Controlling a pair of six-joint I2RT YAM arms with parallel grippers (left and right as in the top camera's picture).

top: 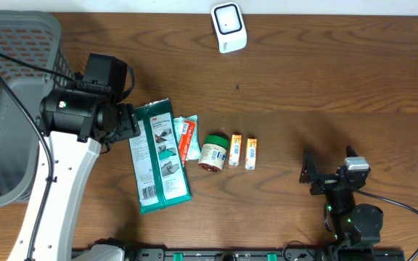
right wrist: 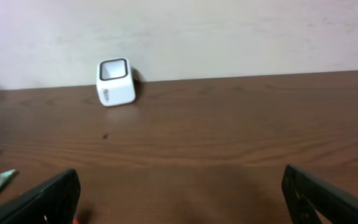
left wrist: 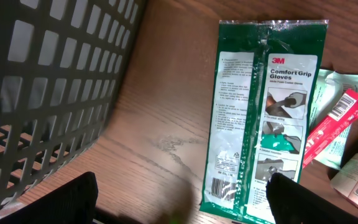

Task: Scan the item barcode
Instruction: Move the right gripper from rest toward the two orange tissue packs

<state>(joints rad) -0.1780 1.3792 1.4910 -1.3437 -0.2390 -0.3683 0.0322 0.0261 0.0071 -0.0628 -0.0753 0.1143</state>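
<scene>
Closing on the flat gloves pack (left wrist: 260,118), the left gripper (left wrist: 185,200), jaws apart, could slip; right gripper (right wrist: 182,196) likewise apart.

**Greens, orange and grey on dark brown wood**

My surface (top: 325,80) is dark brown with streaky wood grain. Just ahead of my black left claw (left wrist: 185,208) the glove pack (left wrist: 260,118) shows deep green edges, white panels, black print, a red logo and a black-striped barcode. Past it a pale mint packet (left wrist: 344,84) is crossed by a red packet (left wrist: 331,127) with white lettering. Farther from that claw come a jar (top: 213,153) with a green lid and cream label, then two orange-and-white boxes (top: 236,150). The basket (left wrist: 48,81) beside the claw is a grey lattice. Far ahead of my black right claw (right wrist: 185,199), the scanner (right wrist: 115,82) is white with a dark window.
</scene>
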